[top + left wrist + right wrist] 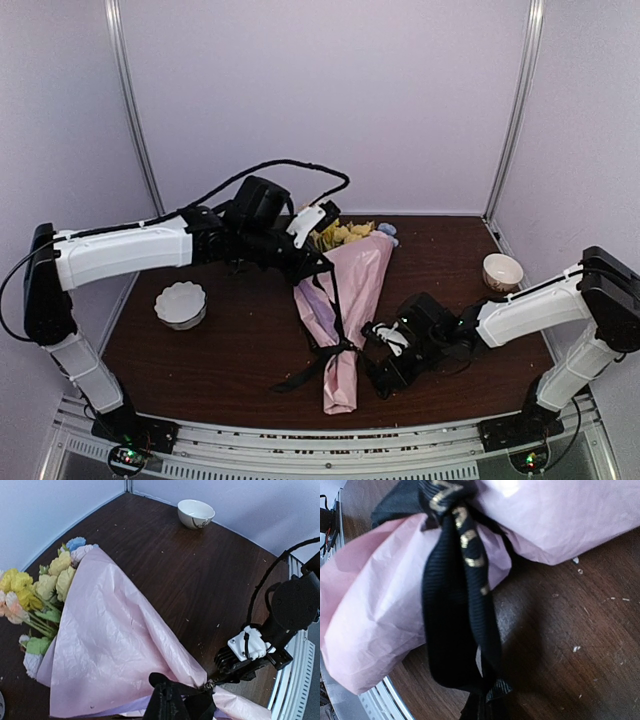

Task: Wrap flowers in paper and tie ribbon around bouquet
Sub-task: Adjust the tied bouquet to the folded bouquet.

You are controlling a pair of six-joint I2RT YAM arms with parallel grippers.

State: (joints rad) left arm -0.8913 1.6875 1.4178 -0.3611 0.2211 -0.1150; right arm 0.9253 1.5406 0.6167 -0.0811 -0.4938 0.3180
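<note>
The bouquet lies on the dark table: yellow and peach flowers point(345, 233) point(35, 590) stick out of the pink paper point(358, 280) point(110, 650) point(370, 615), which tapers toward the near edge. The black ribbon point(340, 345) point(197, 702) point(450, 620), with gold lettering, is knotted around the narrow part. One tail trails to the left on the table. My left gripper point(320, 262) point(172, 701) is raised beside the cone's wide end, shut on a ribbon strand pulled taut up from the knot. My right gripper point(368, 340) point(216, 679) point(482, 712) sits low, just right of the knot, shut on a ribbon loop.
A white scalloped bowl point(181, 303) stands at the left of the table. A cream cup point(502, 271) point(196, 513) stands at the back right. White walls close in the table on three sides, and a metal rail point(330, 445) runs along the near edge.
</note>
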